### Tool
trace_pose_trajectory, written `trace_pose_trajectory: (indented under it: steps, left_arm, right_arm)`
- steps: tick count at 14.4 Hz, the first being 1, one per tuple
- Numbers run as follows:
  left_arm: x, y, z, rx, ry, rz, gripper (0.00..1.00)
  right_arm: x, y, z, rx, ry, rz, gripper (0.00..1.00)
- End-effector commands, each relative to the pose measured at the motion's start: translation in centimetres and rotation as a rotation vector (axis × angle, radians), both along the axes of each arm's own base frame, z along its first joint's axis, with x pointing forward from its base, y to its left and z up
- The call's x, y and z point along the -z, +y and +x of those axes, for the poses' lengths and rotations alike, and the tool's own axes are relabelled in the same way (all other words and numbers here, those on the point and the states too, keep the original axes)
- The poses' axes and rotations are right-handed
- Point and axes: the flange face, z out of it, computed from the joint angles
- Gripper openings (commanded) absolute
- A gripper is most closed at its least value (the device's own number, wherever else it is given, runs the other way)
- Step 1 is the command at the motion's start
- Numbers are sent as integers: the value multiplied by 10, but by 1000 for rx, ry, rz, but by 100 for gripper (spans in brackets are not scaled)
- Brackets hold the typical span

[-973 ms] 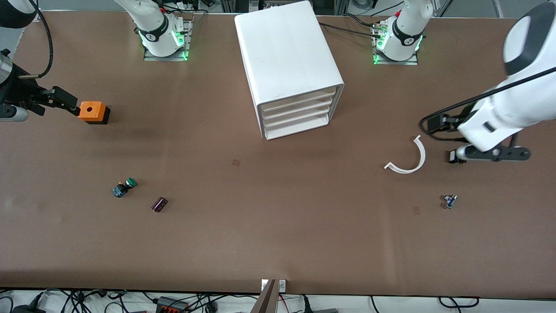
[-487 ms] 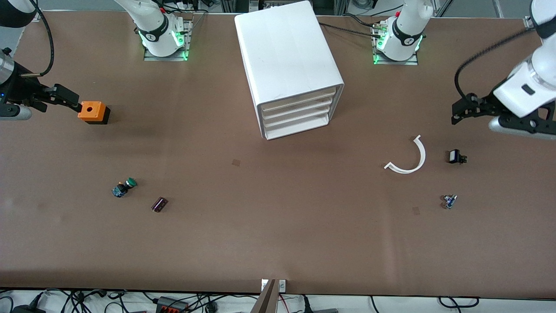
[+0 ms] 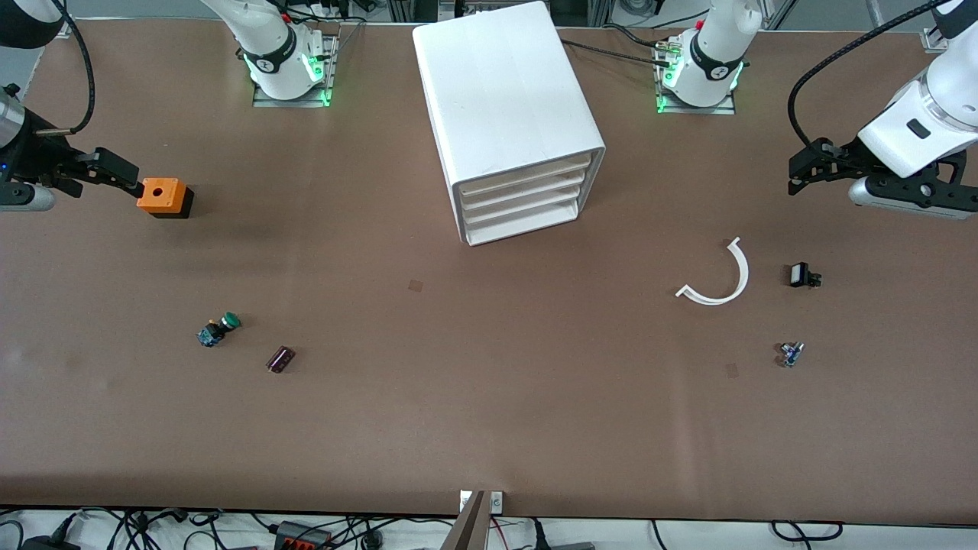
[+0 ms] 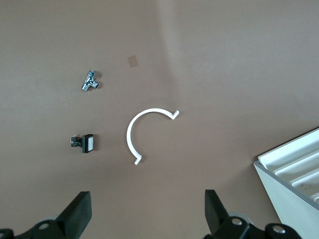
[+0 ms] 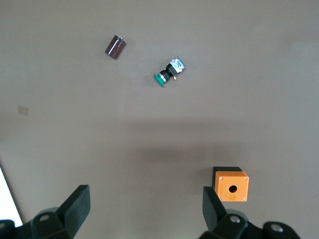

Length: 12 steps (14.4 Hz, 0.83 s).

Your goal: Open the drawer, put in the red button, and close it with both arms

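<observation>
While the brown tabletop (image 3: 489, 397) carries the white drawer cabinet (image 3: 512, 114) at its middle, every drawer shut, we cannot find the red button. We see the left arm (image 3: 909, 130) hanging over its own end, jaws wide and empty. The right arm (image 3: 15, 134) hovers beside the orange box (image 3: 162, 196), jaws likewise open.
</observation>
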Motion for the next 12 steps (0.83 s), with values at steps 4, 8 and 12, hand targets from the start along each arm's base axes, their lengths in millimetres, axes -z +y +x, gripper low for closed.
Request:
trace_pose_trajectory:
  steps: [4, 8, 12]
  left_arm:
    - [-3, 8, 5, 15, 9, 6, 100]
    - [-3, 7, 9, 7, 6, 6, 100]
    - [-4, 7, 9, 5, 6, 6, 100]
  right_arm:
    - [-4, -1, -6, -5, -23, -14, 100]
    - [-3, -2, -6, -7, -20, -26, 100]
    - [-3, 0, -7, -10, -21, -27, 100]
